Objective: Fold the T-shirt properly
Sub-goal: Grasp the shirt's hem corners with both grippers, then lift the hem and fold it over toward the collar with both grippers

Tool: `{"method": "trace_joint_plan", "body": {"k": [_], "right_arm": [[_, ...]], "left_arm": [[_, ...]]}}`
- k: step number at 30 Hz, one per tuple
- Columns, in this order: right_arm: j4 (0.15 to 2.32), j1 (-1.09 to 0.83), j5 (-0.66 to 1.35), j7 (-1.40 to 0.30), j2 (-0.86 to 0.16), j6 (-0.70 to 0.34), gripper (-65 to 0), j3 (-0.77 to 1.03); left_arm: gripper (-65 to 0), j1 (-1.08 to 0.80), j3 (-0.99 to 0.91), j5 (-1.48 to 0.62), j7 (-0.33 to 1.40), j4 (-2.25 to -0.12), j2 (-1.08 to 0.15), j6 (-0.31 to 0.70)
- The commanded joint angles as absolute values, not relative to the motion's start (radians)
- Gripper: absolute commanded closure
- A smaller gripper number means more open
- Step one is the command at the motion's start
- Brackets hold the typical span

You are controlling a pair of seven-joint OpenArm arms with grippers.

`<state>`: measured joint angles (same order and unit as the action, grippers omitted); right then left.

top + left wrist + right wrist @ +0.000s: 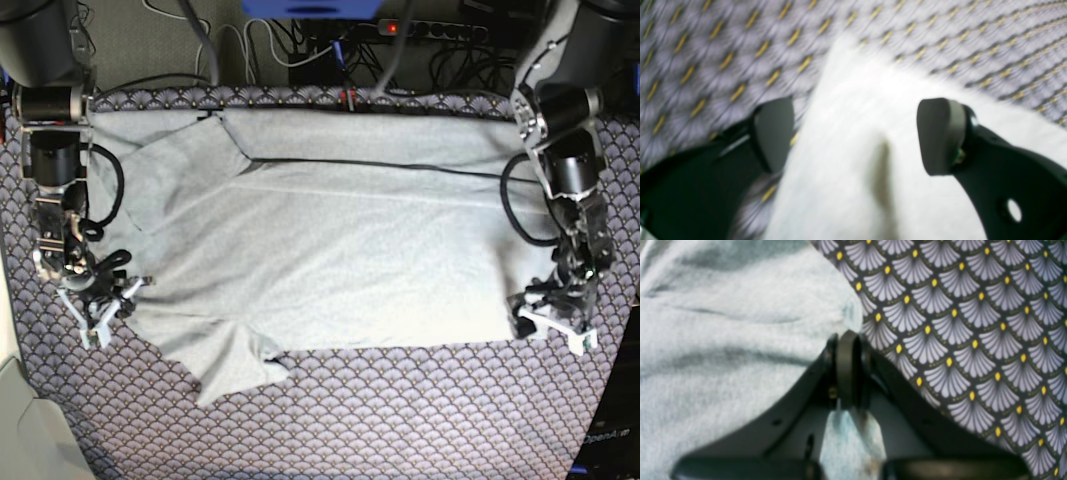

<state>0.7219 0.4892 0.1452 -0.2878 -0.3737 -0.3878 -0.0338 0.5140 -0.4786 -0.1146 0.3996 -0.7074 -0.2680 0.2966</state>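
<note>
**2 end effectors, 1 T-shirt: uneven grip at the near hem**

Item 1. T-shirt, light grey, spread across the bench on its fan-scale patterned cloth. 1 fold is already laid along the far side; a sleeve juts out rumpled at the near edge.

Item 2. Right end effector, jaws pinched tight on a corner of the grey fabric, a tuft showing behind the pads.

Item 3. Left end effector, jaws spread wide over the opposite corner, holding nothing; the view is blurred.

Hazards, as judged:
- Only 1 corner is gripped. Lifting now would likely drag the shirt askew and skew the fold.
- Left jaws may close on the patterned cloth along with the shirt, or miss the thin edge entirely.
- Loose sleeve could bunch inside the next fold.
</note>
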Motion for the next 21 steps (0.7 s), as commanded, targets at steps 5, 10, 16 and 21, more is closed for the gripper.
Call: {"method": "trace_joint_plan", "body": {"k": [5, 10, 16, 21], "right_arm": [[0.739, 0.503, 0.153, -0.265, -0.394, -0.383, 0.0, -0.03], [0.739, 0.503, 0.153, -0.265, -0.394, -0.383, 0.0, -0.03], [0.739, 0.501, 0.153, -0.265, -0.395, -0.383, 0.0, -0.03], [0.739, 0.501, 0.153, -0.265, -0.395, -0.383, 0.0, -0.03]], "left_arm": [[-56.4, 0.588, -0.456, -0.09, 0.334, -0.634, -0.286, 0.28], [-56.5, 0.621, -0.455, -0.065, 0.222, -0.493, -0.317, 0.197], [-56.6, 0.639, -0.453, -0.001, 0.15, -0.424, -0.315, 0.196], [-56.6, 0.639, -0.453, 0.01, 0.134, -0.418, -0.311, 0.193]]}}
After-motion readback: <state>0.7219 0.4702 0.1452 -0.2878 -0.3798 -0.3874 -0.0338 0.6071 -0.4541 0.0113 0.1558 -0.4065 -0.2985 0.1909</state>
